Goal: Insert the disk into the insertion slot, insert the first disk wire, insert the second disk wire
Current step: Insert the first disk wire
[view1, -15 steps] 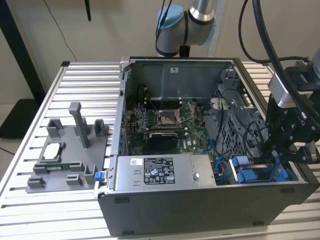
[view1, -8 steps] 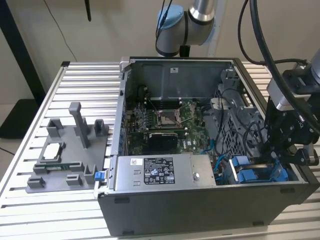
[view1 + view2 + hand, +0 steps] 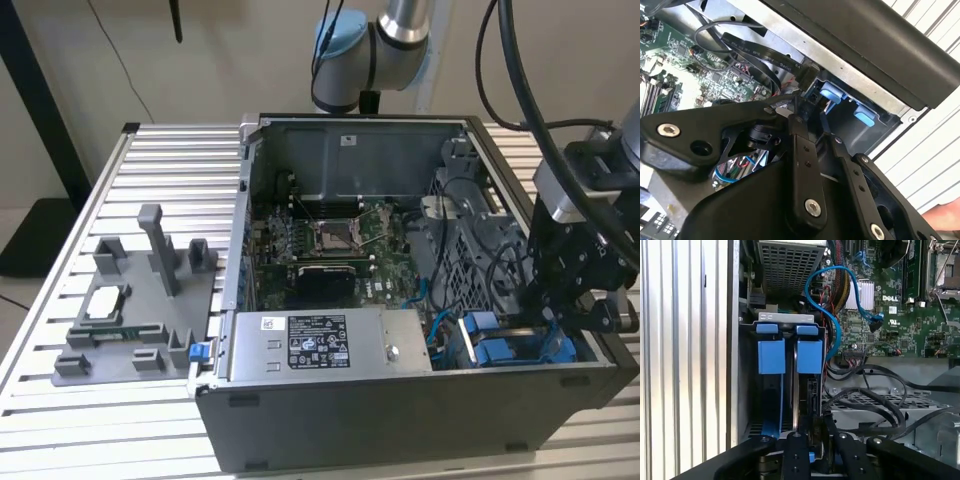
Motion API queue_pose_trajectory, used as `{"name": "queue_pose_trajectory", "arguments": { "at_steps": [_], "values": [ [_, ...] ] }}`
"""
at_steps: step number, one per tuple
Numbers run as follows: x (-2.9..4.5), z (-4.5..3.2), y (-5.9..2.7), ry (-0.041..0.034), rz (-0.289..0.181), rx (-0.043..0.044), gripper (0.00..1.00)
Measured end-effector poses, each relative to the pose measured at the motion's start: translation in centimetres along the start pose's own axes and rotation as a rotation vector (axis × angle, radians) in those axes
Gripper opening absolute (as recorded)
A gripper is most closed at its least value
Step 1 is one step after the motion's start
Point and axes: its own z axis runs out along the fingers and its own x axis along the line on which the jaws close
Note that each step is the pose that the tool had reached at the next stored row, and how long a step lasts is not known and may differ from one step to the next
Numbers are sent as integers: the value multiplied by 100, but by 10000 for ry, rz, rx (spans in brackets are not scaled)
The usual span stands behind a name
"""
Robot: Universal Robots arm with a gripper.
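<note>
arm (image 3: 400, 40) comes in over the back of the case (image 3: 400, 420) and reaches round to the exterior view's right. its wrist is turned down, so the gripper (image 3: 550, 320) points straight into the case's front corner on that side. thick black cables and a camera housing ride on the wrist. the case lies open side up on a slatted table (image 3: 150, 440). a grey fixture (image 3: 130, 300) sits on the table at the exterior view's left, well apart from the arm.

in the first wrist view the gripper (image 3: 814, 432) looks along the drive bay (image 3: 747, 390). its two black fingers (image 3: 795, 455) are parallel with a narrow gap, just beside the near end of the disk (image 3: 809, 400). the disk stands on edge in its slot, thin silver side showing, with a bit of blue frame between the fingers. it lines up with the one of two blue tabs (image 3: 772, 357) that is nearer the board (image 3: 900, 315). can't tell how deep it is seated.

a blue cable (image 3: 832, 315) loops between bay and board. black cables (image 3: 875, 400) lie loose just beside the disk over a perforated plate.

in the second wrist view the gripper (image 3: 810, 120) has its tips just beside a black plug (image 3: 810, 95) on a flat black cable, near the tabs. can't tell if they touch the plug.
</note>
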Motion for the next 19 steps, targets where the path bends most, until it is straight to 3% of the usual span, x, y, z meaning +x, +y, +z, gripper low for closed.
{"name": "queue_pose_trajectory", "arguments": {
  "at_steps": [10, 19],
  "values": [
    [-28, -204, 7, 7, 1, -7, 100],
    [-90, -283, 6, 16, 1, -7, 100]
  ]
}}
